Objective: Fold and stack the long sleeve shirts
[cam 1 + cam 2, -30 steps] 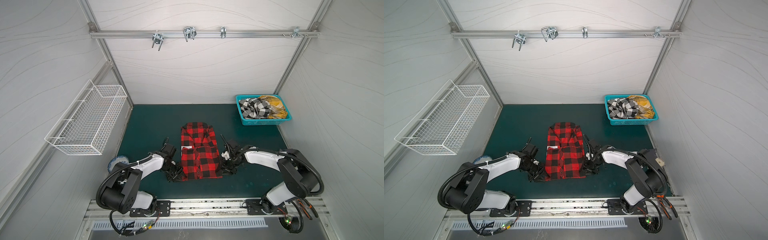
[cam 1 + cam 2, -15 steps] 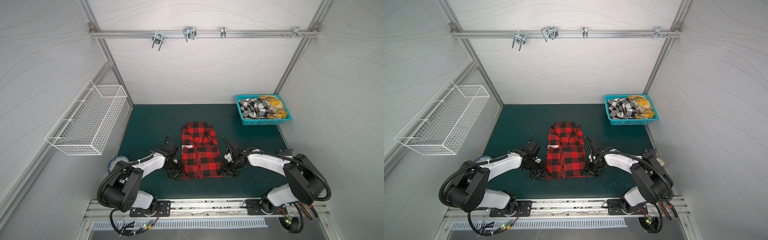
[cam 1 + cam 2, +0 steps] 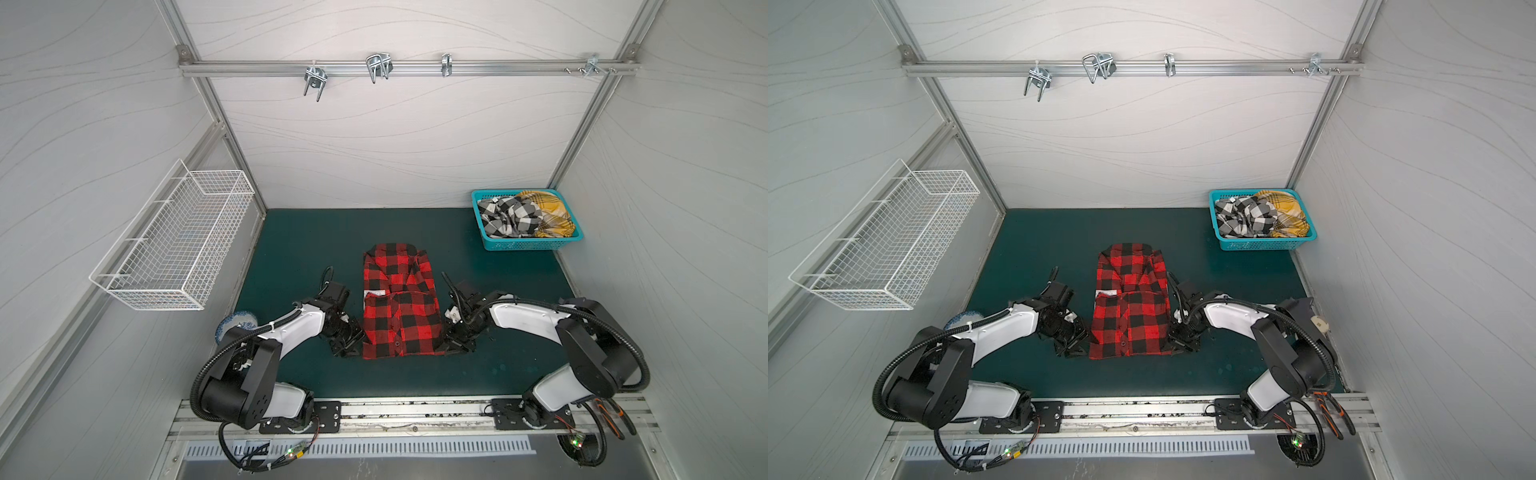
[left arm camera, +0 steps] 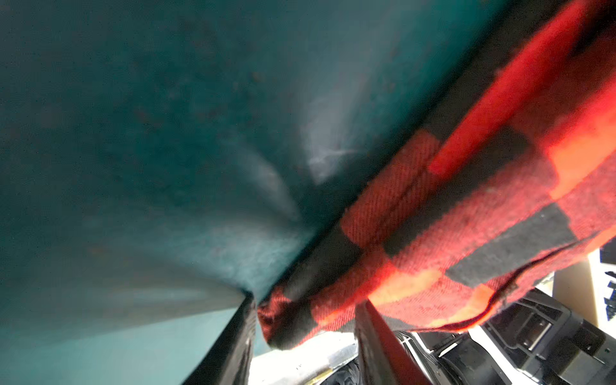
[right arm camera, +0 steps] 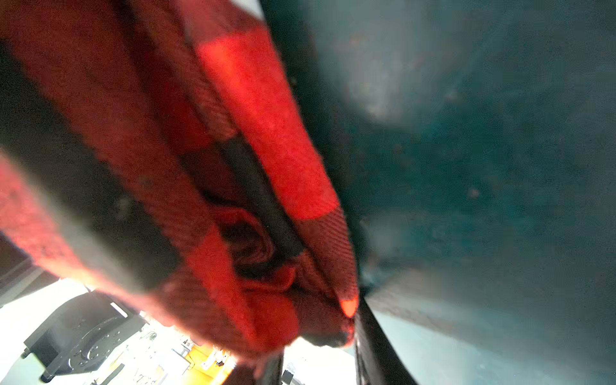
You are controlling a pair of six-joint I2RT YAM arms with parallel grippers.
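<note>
Left hand (image 3: 354, 348), right hand (image 3: 448, 348) beside red shirt (image 3: 399, 318); long axis near-to-far, collar far

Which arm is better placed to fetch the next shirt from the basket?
Right. The basket sits in the far right corner, beyond the right gripper; the left gripper is across the red shirt.

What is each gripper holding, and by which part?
Right gripper is open around the red-and-black plaid shirt at its near right corner. Left gripper straddles the near left corner; grip unclear.

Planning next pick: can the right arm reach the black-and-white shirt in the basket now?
Probably, once clear: right hand is open around a corner of the red shirt; bare mat to the basket, black-and-white shirt uncovered there.
</note>
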